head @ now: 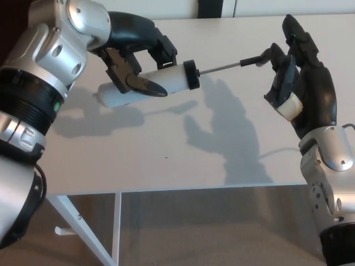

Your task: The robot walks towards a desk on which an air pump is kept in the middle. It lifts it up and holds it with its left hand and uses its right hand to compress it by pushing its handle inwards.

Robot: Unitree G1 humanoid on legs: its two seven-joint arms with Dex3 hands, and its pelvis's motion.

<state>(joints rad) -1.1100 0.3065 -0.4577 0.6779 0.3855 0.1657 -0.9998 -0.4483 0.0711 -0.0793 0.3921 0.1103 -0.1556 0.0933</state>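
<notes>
Pump (158, 84) held aloft in my left hand (136, 61), handle (265, 57) just touching my spread right hand (297, 77): next, push inward.
</notes>
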